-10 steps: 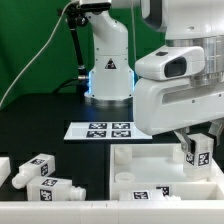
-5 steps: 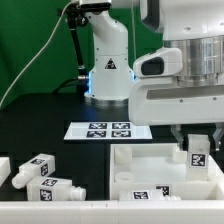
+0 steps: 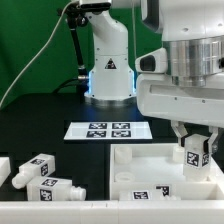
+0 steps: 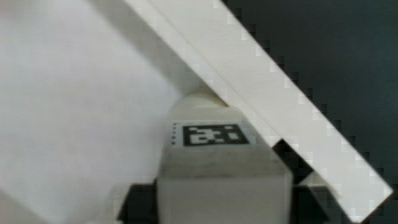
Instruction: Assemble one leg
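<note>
My gripper (image 3: pixel 196 147) is shut on a white leg (image 3: pixel 197 156) with a black-and-white tag and holds it upright at the corner of the white tabletop (image 3: pixel 140 157) on the exterior view's right. In the wrist view the leg (image 4: pixel 215 140) stands between my dark fingers (image 4: pixel 146 204), against the tabletop's raised wall (image 4: pixel 240 75). Its lower end is visible inside the tabletop's rim. Several loose legs (image 3: pixel 34 169) lie on the black table at the exterior view's left.
The marker board (image 3: pixel 103 129) lies behind the tabletop. The arm's white base (image 3: pixel 108 60) stands at the back, with a black cable at its left. My arm's bulky white housing (image 3: pixel 185 85) hangs over the tabletop's right part.
My wrist and the housing above it have turned while the leg stays at the same corner of the tabletop. The loose legs have not moved.
</note>
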Motion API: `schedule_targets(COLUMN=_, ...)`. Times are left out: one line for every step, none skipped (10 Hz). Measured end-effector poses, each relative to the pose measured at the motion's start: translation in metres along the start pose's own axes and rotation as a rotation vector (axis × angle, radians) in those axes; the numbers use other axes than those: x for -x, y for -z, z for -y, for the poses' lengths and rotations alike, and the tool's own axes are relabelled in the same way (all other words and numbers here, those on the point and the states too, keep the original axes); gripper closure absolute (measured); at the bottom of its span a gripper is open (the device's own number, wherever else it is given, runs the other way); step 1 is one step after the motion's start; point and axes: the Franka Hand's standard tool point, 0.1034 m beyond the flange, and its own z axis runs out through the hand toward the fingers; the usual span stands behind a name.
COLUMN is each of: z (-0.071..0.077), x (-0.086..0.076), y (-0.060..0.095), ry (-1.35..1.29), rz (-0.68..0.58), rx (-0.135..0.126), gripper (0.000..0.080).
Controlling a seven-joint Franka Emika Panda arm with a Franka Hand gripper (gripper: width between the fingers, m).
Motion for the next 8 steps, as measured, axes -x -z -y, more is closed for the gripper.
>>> schedule_targets(z=0.0, x=0.0, y=0.0, ry=0.011, rz=0.0, rx=0.0, gripper=0.0512)
schedule_targets(z=-0.0001, x=0.0001, y=-0.0005, ry=0.047, rz=0.0, rx=0.0, gripper=0.0443)
schedule_targets(z=0.0001, x=0.0009, y=-0.0008, ry=0.063, rz=0.0, rx=0.003, gripper=0.0443)
schedule_targets(z=0.0011, x=0.002, y=-0.0006, ry=0.158, rz=-0.007, rx=0.009, gripper=0.0251)
schedule_targets(z=0.0018, x=0.0029, y=-0.0008, ry=0.287, rz=-0.014, rx=0.015, gripper=0.0181)
schedule_targets(z=0.0027, x=0.0016, y=-0.0013, ry=0.421, rz=-0.026, rx=0.005, gripper=0.0159)
schedule_targets(z=0.0022, x=0.0016, y=-0.0019, ry=0.481, rz=-0.025, rx=0.006, gripper=0.0159)
schedule_targets(z=0.0019, x=0.0015, y=-0.0022, ry=0.541, rz=-0.025, rx=0.008, gripper=0.0151)
